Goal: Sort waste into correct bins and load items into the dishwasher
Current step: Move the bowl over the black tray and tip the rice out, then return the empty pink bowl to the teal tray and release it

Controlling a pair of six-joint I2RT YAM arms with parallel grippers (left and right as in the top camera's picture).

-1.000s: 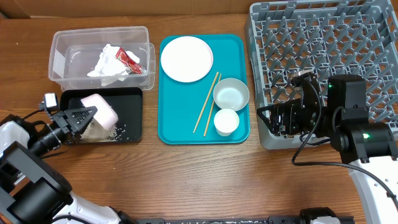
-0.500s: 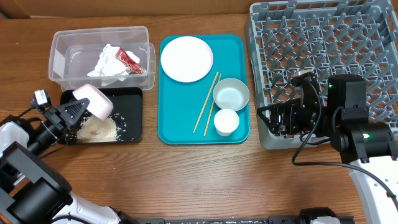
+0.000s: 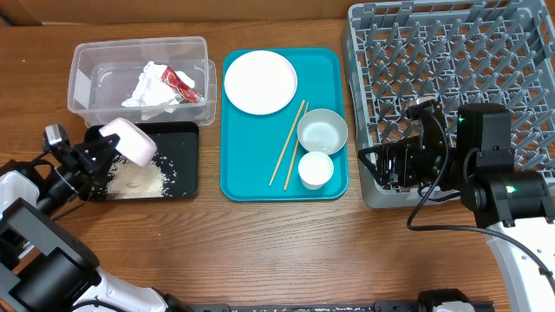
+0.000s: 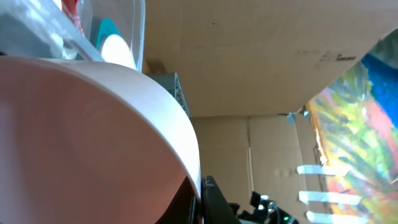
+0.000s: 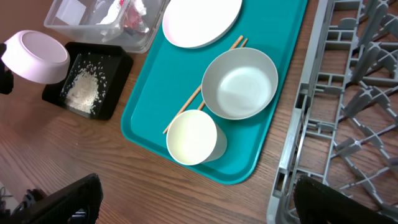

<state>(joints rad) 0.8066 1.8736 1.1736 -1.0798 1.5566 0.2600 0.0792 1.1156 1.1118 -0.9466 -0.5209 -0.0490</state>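
Left gripper (image 3: 102, 149) is pinching the pink bowl (image 3: 130, 140) at what appears to be its rim; the left wrist view is partly blocked by the bowl. The bowl is hanging tilted over the black tray (image 3: 184, 160), above the rice crumbs (image 3: 139, 178) piled in it. Clear tub (image 3: 85, 82) is holding the napkin (image 3: 149, 87) and red wrapper (image 3: 180, 82). Teal tray (image 3: 251, 169) is carrying the plate (image 3: 260, 81), chopsticks (image 3: 288, 143), whitish bowl (image 3: 322, 132) and cup (image 3: 316, 170). Right gripper (image 3: 379, 165) is hovering with fingers spread and empty, at the front left corner of the dish rack (image 3: 451, 52).
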